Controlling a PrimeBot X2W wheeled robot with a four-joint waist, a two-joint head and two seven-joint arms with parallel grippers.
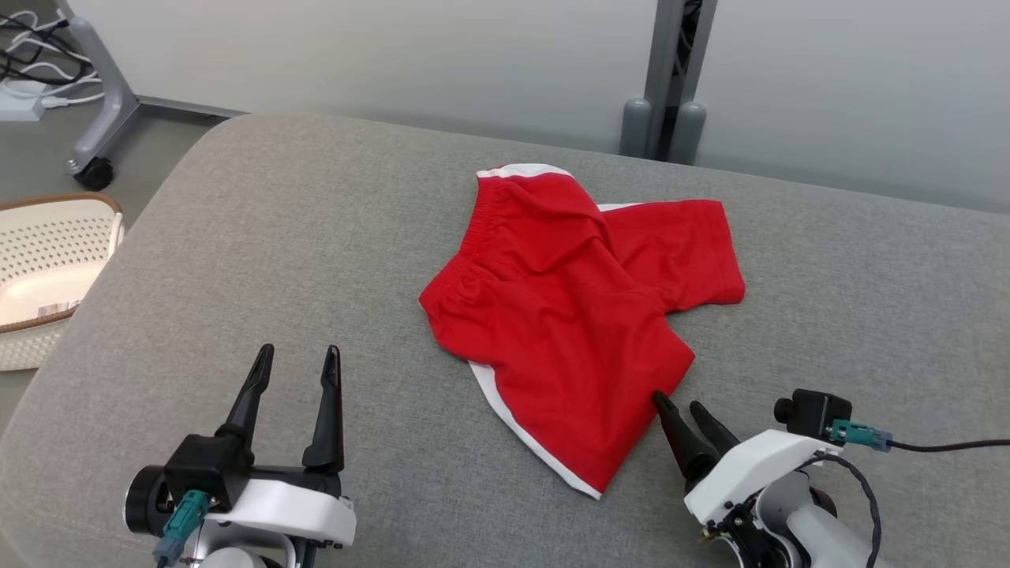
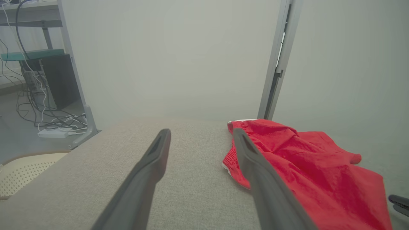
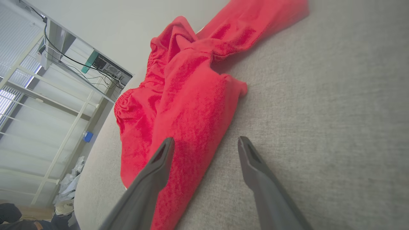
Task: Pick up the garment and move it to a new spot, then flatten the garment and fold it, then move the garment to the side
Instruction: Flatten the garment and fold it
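Right claw (image 1: 676,402): released, fingers apart with nothing between them. It sits at the near leg hem of the red shorts (image 1: 568,315), and in its own wrist view (image 3: 205,140) one finger overlaps the cloth edge while the other is over bare fabric (whether it touches, I cannot tell).
Left claw (image 1: 300,351): also released and empty, well off the waistband side of the shorts and high over the bare surface.
Shorts: rumpled, one leg lying across the other, with white trim along the near hem and at the far end of the waistband. They lie loose, held by neither claw.
Table (image 1: 276,237): grey and cloth-covered, carrying the shorts near its middle.
Basket (image 1: 47,260): pale and perforated, beyond the left claw from the shorts and off the table's edge.
Step in hand: most likely the first one, the approach to pick up. Nothing is flattened or folded yet.
Next move: probably ease the right claw down over the hem, clench on a good bite of cloth (not just the trim), then lift and carry.
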